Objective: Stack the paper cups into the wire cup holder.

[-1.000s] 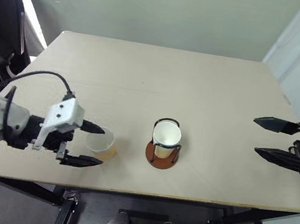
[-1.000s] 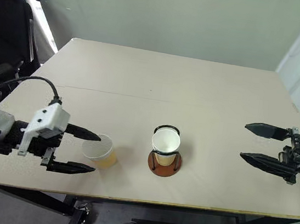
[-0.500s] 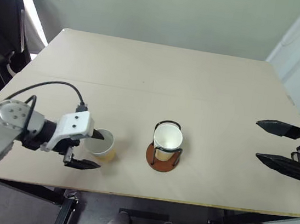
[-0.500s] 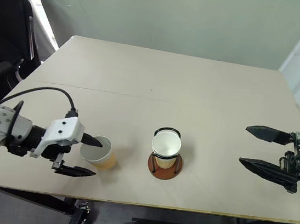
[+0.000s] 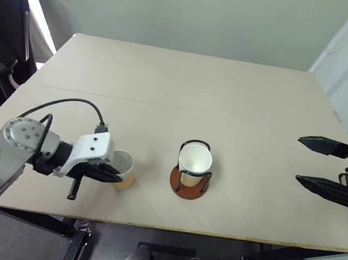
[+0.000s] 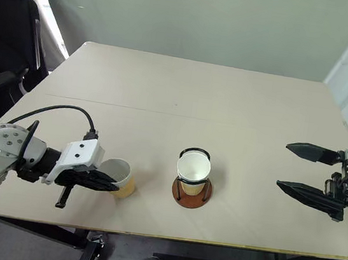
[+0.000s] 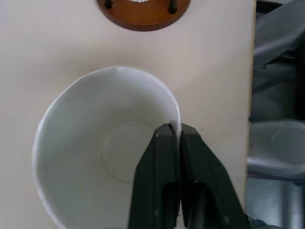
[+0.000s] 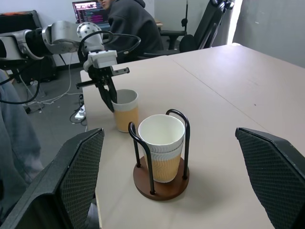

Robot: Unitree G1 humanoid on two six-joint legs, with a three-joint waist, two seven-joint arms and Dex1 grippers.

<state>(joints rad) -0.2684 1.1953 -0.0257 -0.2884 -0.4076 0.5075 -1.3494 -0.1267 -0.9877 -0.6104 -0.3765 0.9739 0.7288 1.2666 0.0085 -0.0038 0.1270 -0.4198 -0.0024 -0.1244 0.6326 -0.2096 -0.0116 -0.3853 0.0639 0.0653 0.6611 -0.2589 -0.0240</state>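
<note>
At the near left of the worktop [image 5: 183, 105], left gripper [image 7: 175, 138] fingers [image 7: 159, 157] pressed together on the wall of a loose paper cup [image 5: 122, 169], one finger inside the white rim, the other outside. Cup upright on the worktop, mouth up, long axis vertical, just left of the wire cup holder [image 5: 189, 182] and well apart from it. Holder standing near the front edge at centre, black wire loops rising from a reddish-brown disc, already carrying nested cups [image 5: 193, 161]. From the pinched cup, holder lies to the robot's right, so left arm clearly nearer; likely next: lift clear of the worktop, carry right, lower straight down between the loops. Left forearm low over the worktop, wrist angled downward toward the cup. Right gripper [image 5: 326, 166] hanging well off to the right, fingers spread wide, holding nothing, pointing level toward the holder.
</note>
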